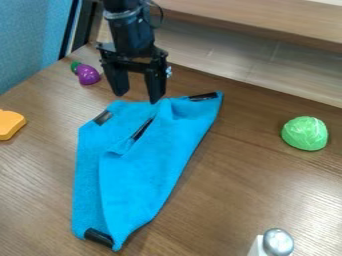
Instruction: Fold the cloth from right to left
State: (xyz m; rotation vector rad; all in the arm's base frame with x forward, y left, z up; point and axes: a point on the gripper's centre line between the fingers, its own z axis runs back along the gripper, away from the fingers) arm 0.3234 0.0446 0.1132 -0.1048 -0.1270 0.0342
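1. Cloth (140, 175), blue, one: lying on the counter (227, 200), near end drawn to a narrow point beside a black near patch (98, 236). Its right part overlaps the left; I judge the fold partly made, and crooked.
2. Shaker (278, 242), metal-capped, one, at the near right; contents hidden.
3. Green toy (305, 133), rounded, one, well apart to the right.
4. Orange toy (8, 125), one, at the left edge.
5. Left patch (103, 117) and right patch (202, 96), black, at the cloth's far corners. For a good fold, I should pinch the right one shallowly, taking the top layer alone, lift low, carry it leftward over the left one, lower it, then release. A deep grip could drag the whole cloth.
6. Hand (137, 98), mine, one: spread wide, empty, at the cloth's far edge; contact uncertain.
7. Purple toy (87, 74), green-tipped, one, beyond the cloth.
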